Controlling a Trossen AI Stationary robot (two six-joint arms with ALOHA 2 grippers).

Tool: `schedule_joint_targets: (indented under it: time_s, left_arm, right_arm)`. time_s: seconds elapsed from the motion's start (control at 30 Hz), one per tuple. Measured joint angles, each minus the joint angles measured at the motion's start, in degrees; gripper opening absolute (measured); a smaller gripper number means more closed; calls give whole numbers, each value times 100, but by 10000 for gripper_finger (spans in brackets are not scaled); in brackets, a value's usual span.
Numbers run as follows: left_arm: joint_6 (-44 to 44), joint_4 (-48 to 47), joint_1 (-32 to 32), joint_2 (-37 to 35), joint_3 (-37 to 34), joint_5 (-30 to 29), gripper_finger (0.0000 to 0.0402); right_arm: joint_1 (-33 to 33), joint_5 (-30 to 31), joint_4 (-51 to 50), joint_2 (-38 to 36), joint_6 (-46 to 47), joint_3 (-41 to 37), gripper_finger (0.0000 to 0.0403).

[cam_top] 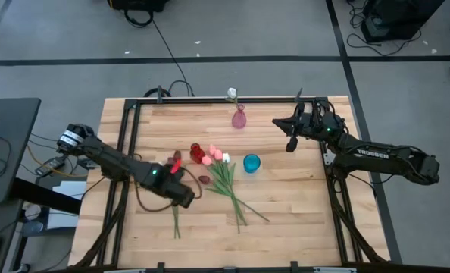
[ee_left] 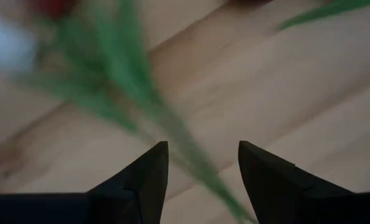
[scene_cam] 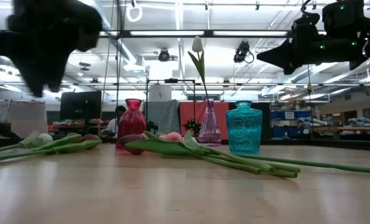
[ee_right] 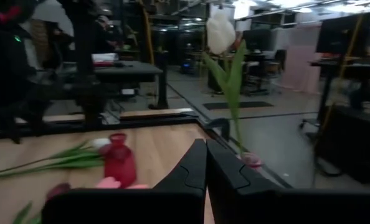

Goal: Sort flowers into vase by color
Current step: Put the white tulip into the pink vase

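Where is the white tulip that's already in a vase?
In the high view, the white artificial tulip stands in the pink glass vase at the table's far edge, near the right pincer.

The left gripper (ee_left: 200, 171) is held low over the table, fingers parted — the right gripper (ee_right: 205, 163) is raised, fingers pressed together.

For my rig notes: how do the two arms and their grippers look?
Both arms are dark, jointed and slim. The right arm carries white TROSSEN lettering and a small green light near its wrist. The left arm also shows a green light. Each gripper has two black, pointed fingers.
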Motion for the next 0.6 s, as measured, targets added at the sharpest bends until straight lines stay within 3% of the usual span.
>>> schedule_joint_targets:
  time_s: [0.23,0.6]
  left_arm:
    - [-1723,341,-285,0,-838,215,197]
    - [-2016,1684,-220,0,-1896,52,176]
  right_arm:
    - [7,-170,-6,0,29,0,13]
    - [7,-171,-11,0,14,0,13]
